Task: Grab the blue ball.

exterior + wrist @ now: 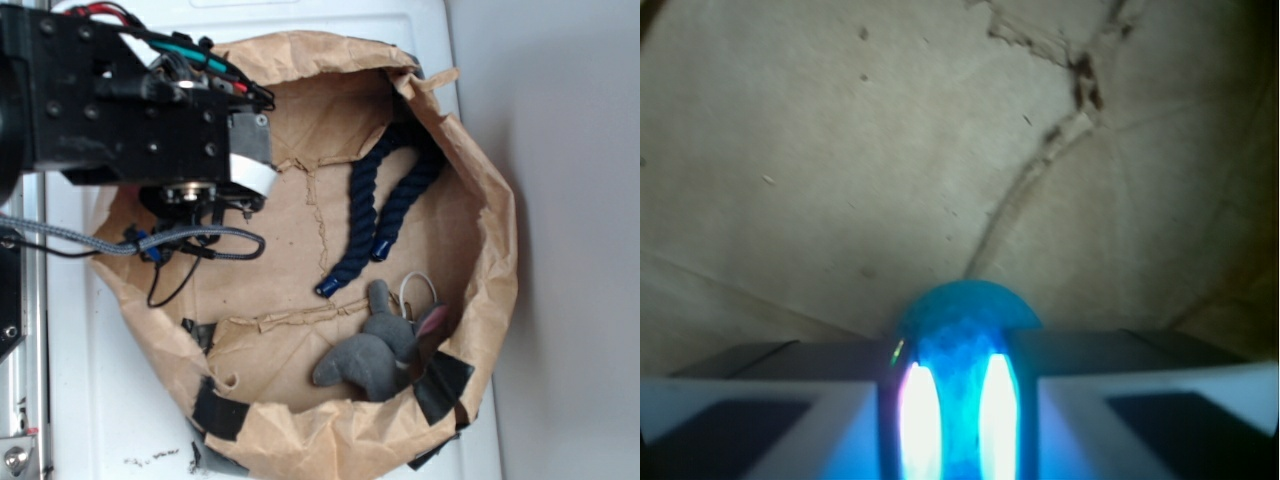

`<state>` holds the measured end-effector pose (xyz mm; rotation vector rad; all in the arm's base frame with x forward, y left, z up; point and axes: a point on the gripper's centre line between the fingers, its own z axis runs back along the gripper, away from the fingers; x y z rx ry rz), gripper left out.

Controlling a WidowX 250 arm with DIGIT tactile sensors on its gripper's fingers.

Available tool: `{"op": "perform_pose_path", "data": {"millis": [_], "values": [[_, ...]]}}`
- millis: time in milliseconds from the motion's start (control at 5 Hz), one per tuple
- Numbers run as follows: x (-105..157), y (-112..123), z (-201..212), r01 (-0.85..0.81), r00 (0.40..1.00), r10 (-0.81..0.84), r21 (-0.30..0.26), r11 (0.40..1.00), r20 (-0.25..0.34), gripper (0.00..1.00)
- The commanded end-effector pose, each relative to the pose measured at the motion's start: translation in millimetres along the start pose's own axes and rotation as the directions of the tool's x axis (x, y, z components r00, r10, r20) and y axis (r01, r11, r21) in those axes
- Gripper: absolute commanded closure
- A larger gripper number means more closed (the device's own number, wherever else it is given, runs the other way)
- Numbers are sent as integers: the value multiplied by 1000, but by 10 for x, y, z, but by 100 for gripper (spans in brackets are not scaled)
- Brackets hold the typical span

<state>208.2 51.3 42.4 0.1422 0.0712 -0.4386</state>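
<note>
Big crumpled brown paper bag [470, 190] rolled open into a bowl, and the black WidowX arm [110, 95] reaches down into it, its bulk covering everything directly beneath it in the exterior view, so from there the gripper tips are out of sight. Well away from the tool, over on the far side of the bag floor, lies the dark navy twisted rope [385, 215] folded into a loop, and beyond that the grey plush rabbit toy [375, 350] against the bag's rim; neither is anywhere near the jaws. Now the wrist view tells the story: the gripper [960, 400] has the small round teal-blue ball [965, 315] sitting right between its two grey fingers [790, 390], the ball's dome poking out just ahead of the tips, creased paper floor beyond it. The fingers stand either side of the ball and look to be touching it or all but touching, so I read this as the closing step of the grab, jaws drawn in around the ball; whether they press firmly I cannot tell. What the next move calls for, in my judgement, is a firm squeeze to confirm the hold, then a straight lift clear of the paper, kept gentle since a round ball can squirt out forward from between flat pads
</note>
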Motion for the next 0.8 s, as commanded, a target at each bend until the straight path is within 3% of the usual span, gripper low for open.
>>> {"op": "perform_pose_path", "data": {"millis": [0, 200, 400, 600], "values": [[210, 205, 663, -85, 989, 92, -59, 995, 118, 100], [139, 180, 1042, -118, 965, 138, -102, 988, 223, 100], [-56, 92, 1534, -57, 957, 120, -236, 970, 264, 100], [-100, 95, 1678, -67, 965, 137, -293, 954, 223, 100]]}}
